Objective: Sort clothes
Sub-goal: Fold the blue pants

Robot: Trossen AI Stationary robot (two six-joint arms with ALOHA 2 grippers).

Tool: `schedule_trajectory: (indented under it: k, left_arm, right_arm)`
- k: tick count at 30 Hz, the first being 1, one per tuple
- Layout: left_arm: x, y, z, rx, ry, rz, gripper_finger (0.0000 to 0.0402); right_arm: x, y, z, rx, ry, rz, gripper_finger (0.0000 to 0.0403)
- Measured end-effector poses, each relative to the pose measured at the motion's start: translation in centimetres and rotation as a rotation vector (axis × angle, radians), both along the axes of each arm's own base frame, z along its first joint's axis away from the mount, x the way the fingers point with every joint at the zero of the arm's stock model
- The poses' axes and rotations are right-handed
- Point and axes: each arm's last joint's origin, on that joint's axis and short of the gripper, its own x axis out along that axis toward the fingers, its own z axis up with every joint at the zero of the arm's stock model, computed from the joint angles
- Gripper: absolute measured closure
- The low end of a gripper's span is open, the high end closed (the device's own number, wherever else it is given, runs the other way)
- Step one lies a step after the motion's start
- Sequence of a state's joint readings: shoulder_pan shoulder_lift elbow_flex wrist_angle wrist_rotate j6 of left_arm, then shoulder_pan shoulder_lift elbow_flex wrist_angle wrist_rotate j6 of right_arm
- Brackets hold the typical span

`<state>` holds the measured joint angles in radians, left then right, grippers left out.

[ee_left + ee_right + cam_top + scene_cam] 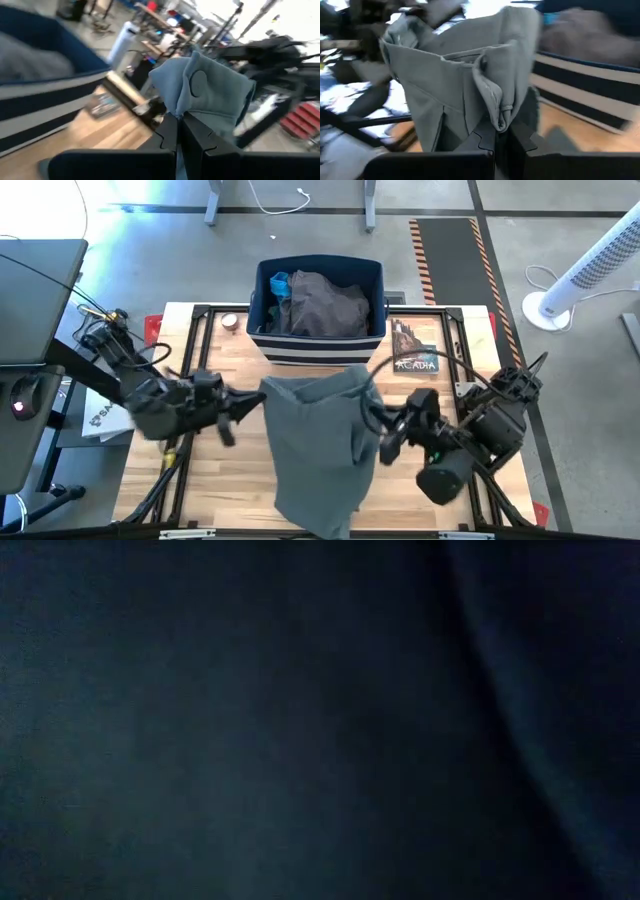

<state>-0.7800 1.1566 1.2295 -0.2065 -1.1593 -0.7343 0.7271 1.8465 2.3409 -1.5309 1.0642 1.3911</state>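
A grey-green shirt (315,440) hangs spread between my two grippers above the wooden table, in front of the navy striped bin (318,348). My left gripper (262,398) is shut on the shirt's upper left end and my right gripper (375,420) is shut on its upper right end. The shirt's lower end (312,515) reaches the table's near edge. Dark cloth fills the whole low view. In the bin lie a dark grey-brown garment (325,305) and a bright blue piece (278,282). My left gripper pinches a bunched fold at the shirt's upper end (186,111) between its two fingers, coming level from the table's left. The cloth stands up past the fingertips and hangs below them. My right gripper pinches a folded seam edge of the shirt (501,119) between its two fingers, several layers thick, coming from the table's right and slanting slightly down. The cloth sags slack between the two holds.
A book (415,350) lies at the back right of the table and a small roll (230,321) at the back left beside the bin. Black frame rails (200,340) run along the table's edges. A white fan (600,260) stands on the floor beyond.
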Motion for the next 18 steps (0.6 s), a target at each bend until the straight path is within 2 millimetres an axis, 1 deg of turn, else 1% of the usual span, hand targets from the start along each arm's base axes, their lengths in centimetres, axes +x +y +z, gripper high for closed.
schedule_trajectory:
  k: [2, 4, 5, 8, 10, 14, 18]
  left_arm:
    - [0.3, 1.0, -2.5, -0.012, 0.025, 0.018, 0.0401]
    - [0.7, 1.7, -4.6, -0.026, 0.043, 0.024, 0.0401]
    - [0.9, 2.1, -5.5, -0.035, 0.044, 0.019, 0.0401]
    - [1.6, 2.9, -7.4, -0.056, 0.044, 0.004, 0.0401]
    - [2.0, 3.4, -8.4, -0.051, 0.060, 0.009, 0.0401]
    - [2.7, 4.5, -9.5, -0.057, 0.088, 0.006, 0.0401]
    - [3.6, 6.2, -10.4, -0.064, 0.127, -0.005, 0.0401]
  right_arm:
    - [0.2, -0.5, -0.5, 0.010, 0.018, -0.031, 0.0398]
    - [0.6, -1.2, -1.2, -0.029, 0.087, -0.012, 0.0398]
    - [0.9, -1.7, -1.8, -0.024, 0.121, -0.023, 0.0398]
    - [1.1, -2.8, -4.3, -0.017, 0.225, -0.053, 0.0398]
    - [1.2, -3.3, -6.4, 0.009, 0.257, -0.059, 0.0398]
    - [-0.1, -4.8, -10.0, 0.100, 0.236, -0.045, 0.0398]
    - [-1.7, -7.4, -13.6, 0.216, 0.170, -0.032, 0.0398]
